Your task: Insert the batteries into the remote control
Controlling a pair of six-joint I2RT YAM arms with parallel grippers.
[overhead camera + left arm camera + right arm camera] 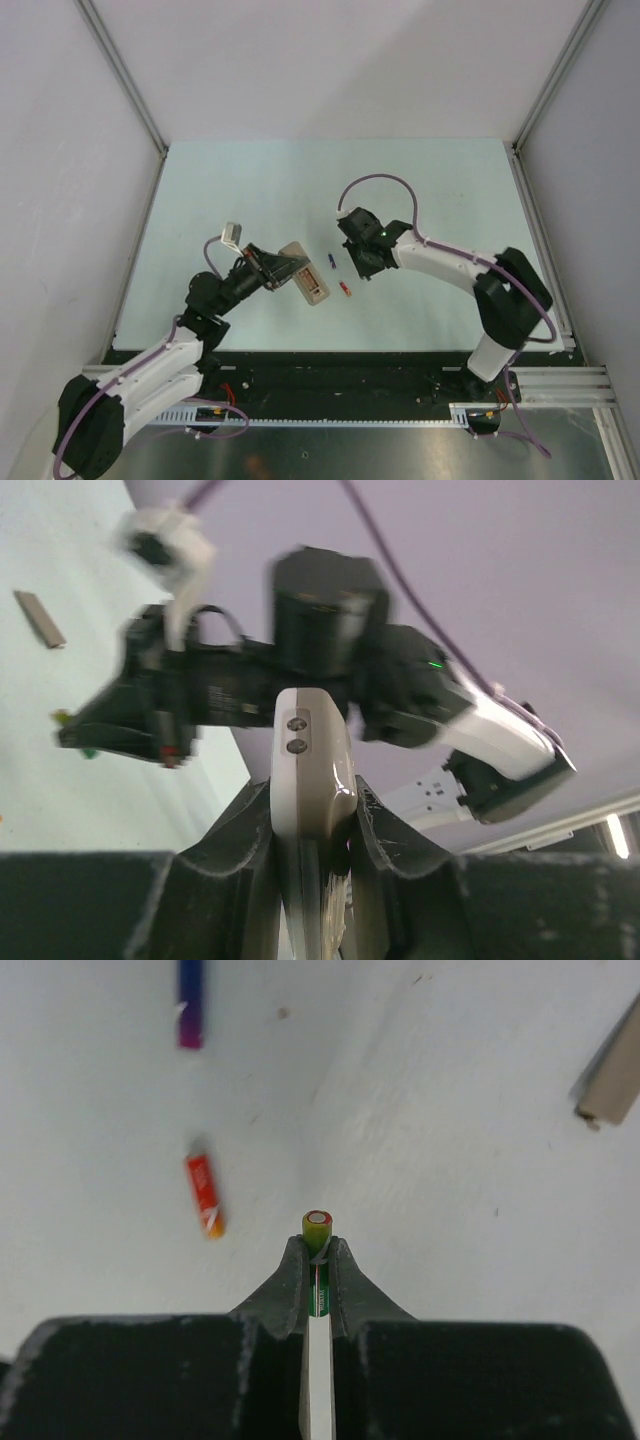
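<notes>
My left gripper (272,268) (312,802) is shut on the remote control (305,272) (310,745), a slim pale handset held edge-on, its free end pointing toward the right arm. Just right of that end, my right gripper (360,264) (318,1252) hovers over the table, shut on a green battery (318,1228) whose yellow-green tip pokes out past the fingertips. A dark blue battery (331,262) (190,1002) and a red battery (345,289) (203,1194) lie loose on the table between the two grippers.
A small flat grey cover piece (40,618) lies on the table beyond the right arm (400,680). The edge of a pale flat piece (610,1072) shows at the top right of the right wrist view. Metal frame rails (140,100) border the pale table (420,180).
</notes>
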